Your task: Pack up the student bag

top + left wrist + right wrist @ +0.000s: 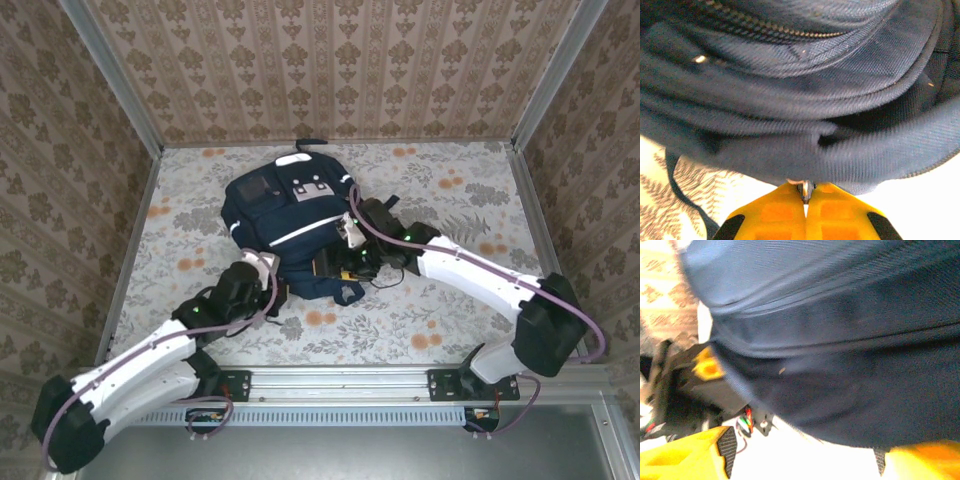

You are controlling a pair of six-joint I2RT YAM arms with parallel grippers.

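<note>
The student bag (290,215) is a navy backpack with white stripes, lying in the middle of the table. My left gripper (282,290) is at its near left edge. In the left wrist view the yellow fingers (785,210) are shut on a small metal zipper pull (806,191) at the hem of the bag (800,100). A zipper line (765,30) runs across the top. My right gripper (340,268) is at the bag's near right edge. In the right wrist view it (805,460) stands open, jaws wide apart, with the bag's fabric (840,365) hanging just above the gap.
Flowered cloth (400,320) covers the table, which is walled by patterned panels (330,70) on three sides. A dark strap (685,185) trails off the bag's left side. Dark hardware with coloured wires (747,420) sits close to the right gripper's left finger.
</note>
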